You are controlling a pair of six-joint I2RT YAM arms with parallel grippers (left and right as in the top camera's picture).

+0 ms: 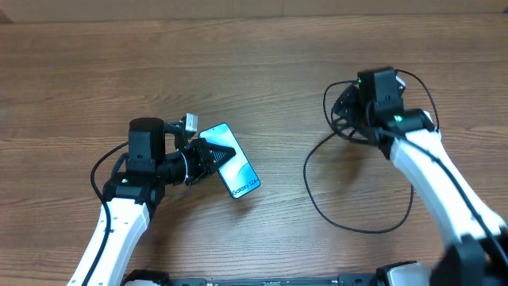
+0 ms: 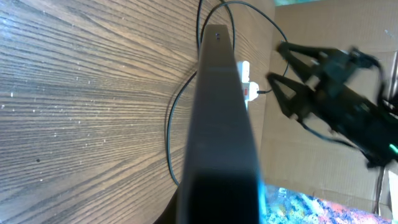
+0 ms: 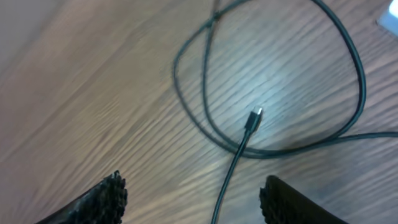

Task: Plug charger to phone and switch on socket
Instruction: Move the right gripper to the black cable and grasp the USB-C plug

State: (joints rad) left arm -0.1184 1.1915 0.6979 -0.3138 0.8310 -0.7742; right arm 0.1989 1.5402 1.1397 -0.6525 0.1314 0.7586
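Note:
My left gripper (image 1: 208, 155) is shut on one long side of the phone (image 1: 232, 164), a slim handset with a teal screen and "Galaxy" text, held tilted well above the table. The left wrist view shows the phone edge-on (image 2: 221, 124); the fingers are hidden behind it. The black charger cable (image 1: 307, 183) lies in loose loops on the right. Its connector tip (image 3: 254, 119) lies free on the wood. My right gripper (image 3: 202, 202) is open and empty above the cable, short of the tip; it also shows overhead (image 1: 345, 110). The white socket strip (image 2: 244, 84) shows partly behind the phone.
The wooden table (image 1: 262, 71) shows in all views. A cardboard wall (image 2: 298, 25) stands beyond the table's far side in the left wrist view, with my right arm (image 2: 339, 93) in front of it. A white corner (image 3: 392, 15) shows at the right wrist view's top right.

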